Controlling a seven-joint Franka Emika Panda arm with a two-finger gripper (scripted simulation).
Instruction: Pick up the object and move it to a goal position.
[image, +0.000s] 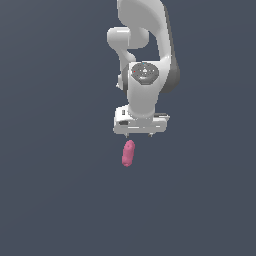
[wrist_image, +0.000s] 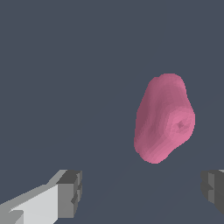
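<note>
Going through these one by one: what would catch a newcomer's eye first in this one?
The pink object stands out, the only colour on the flat dark grey surface, lying just below the arm in the exterior view. The white arm's gripper hangs close above it, and the wrist view shows its fingers spread wide, touching nothing.

The pink object (wrist_image: 164, 118) fills a good part of the wrist view, lumpy, rounded, seen nearly end-on, lying on a plain dark grey-blue surface (wrist_image: 65, 65); the gripper (wrist_image: 142, 190) has its jaws spread wide, one dark finger pad (wrist_image: 72, 192) with its pale grey body on one side, the other pad (wrist_image: 213, 190) just at the frame edge; the object sits clear of both pads, touching neither.
</note>
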